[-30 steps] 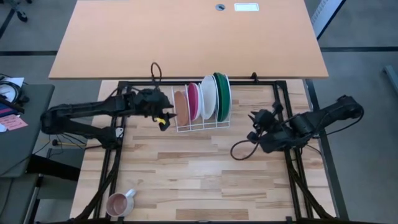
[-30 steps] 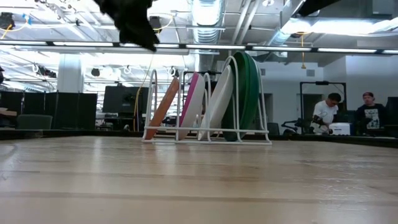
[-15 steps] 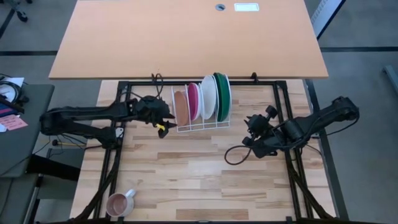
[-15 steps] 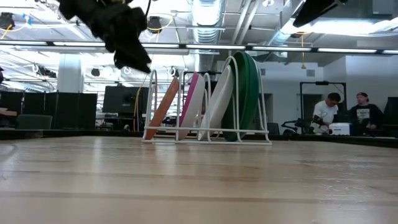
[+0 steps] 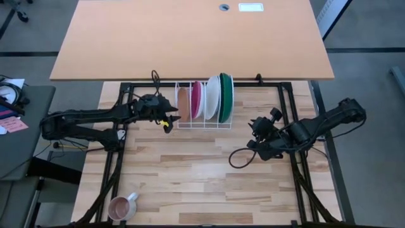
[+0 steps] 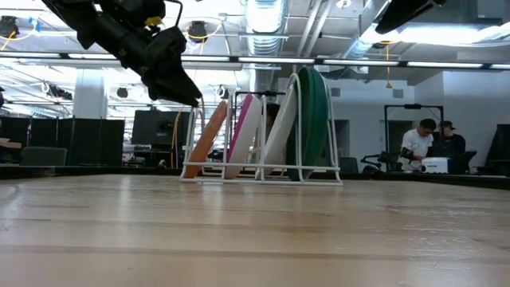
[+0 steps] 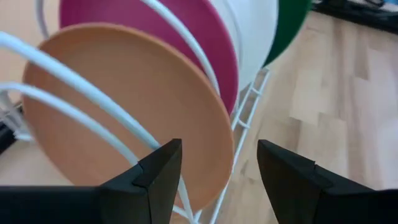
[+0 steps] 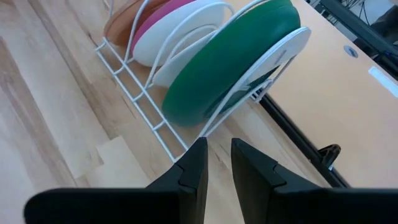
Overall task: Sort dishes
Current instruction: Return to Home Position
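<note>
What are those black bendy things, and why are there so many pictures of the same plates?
Those are two robot arms working at a wooden table. Each arm ends in a two-finger grabber called an end effector. One picture looks straight down from above. One looks level across the table top. Two come from little cameras on the arms' wrists, so you see each arm's own dark fingers.

A white wire rack holds several plates standing on edge, among them an orange-brown plate, a pink plate, two white plates and a dark green plate. A small pink mug sits far from the rack, near the table's edge on the left arm's side.

The left end effector hangs open close beside the orange-brown plate, holding nothing. The right end effector is on the rack's other side, fingers slightly apart, also empty.
</note>
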`<state>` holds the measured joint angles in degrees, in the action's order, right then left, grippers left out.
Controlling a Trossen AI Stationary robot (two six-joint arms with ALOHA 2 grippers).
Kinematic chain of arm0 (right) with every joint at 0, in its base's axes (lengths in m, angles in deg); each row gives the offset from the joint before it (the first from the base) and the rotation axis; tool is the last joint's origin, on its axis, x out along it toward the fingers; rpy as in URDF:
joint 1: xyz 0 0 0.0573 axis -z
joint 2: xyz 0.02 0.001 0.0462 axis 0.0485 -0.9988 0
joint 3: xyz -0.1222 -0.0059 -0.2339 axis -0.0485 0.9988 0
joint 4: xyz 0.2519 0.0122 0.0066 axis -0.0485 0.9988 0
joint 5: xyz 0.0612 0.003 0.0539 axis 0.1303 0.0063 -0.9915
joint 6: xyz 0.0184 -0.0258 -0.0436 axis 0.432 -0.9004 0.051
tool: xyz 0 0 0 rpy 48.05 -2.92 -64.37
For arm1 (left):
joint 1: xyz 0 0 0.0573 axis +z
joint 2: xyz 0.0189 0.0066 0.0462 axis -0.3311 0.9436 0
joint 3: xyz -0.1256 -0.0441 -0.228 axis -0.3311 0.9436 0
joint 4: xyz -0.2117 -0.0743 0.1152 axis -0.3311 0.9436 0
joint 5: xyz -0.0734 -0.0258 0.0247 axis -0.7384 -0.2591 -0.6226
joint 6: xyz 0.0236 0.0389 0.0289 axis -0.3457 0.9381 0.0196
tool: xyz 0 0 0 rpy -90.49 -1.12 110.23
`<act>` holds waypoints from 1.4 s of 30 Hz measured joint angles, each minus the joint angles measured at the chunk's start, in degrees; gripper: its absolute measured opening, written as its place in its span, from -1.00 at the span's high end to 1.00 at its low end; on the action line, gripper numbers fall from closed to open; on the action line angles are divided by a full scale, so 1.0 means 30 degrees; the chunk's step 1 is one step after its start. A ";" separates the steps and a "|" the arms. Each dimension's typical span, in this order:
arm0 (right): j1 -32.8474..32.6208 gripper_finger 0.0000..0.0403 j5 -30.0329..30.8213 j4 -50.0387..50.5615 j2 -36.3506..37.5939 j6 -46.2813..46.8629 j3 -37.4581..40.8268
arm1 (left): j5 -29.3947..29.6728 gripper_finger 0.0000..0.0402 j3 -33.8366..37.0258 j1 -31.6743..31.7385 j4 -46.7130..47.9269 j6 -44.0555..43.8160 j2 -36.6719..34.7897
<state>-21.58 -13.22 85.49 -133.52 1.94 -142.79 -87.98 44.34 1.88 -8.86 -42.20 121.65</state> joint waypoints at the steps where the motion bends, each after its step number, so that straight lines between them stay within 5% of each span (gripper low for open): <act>1: 0.0000 0.63 -0.0002 -0.0007 0.0000 -0.0005 0.0000 | 0.0070 -0.01 0.0091 0.0119 -0.0081 0.0120 0.0010; 10: 0.0000 0.63 -0.0374 -0.0511 0.0000 -0.0024 0.0000 | -0.0313 -0.01 0.0225 0.0588 -0.0089 0.0173 -0.0260; 18: -0.0007 0.63 -0.2997 -0.2776 0.0000 -0.2607 -0.0007 | -0.0686 -0.01 -0.2191 0.0588 0.7311 -0.0422 -0.2678; 23: 0.0000 0.74 -0.3050 -0.4095 -0.0062 -0.4289 -0.0007 | -0.0693 0.01 -0.2507 0.0158 0.8238 -0.1219 -0.5360; 27: -0.0168 0.96 -0.3898 -0.4309 -0.0175 -0.4904 0.0003 | -0.0649 0.23 -0.2486 -0.0858 0.9777 -0.1219 -0.7791; 34: -0.0787 0.99 -0.3385 -0.5286 0.0560 -0.6011 0.1006 | 0.0090 0.94 -0.2184 -0.3265 1.1186 -0.1636 -1.1830; 42: -0.2109 1.00 -0.4065 -0.8873 0.2083 -0.7539 0.4444 | 0.1329 0.99 0.1389 -0.4842 0.9276 -0.2377 -1.6111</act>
<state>-27.91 -25.41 58.88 -127.27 -20.68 -129.45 -84.00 48.51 -12.65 18.96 -49.33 73.32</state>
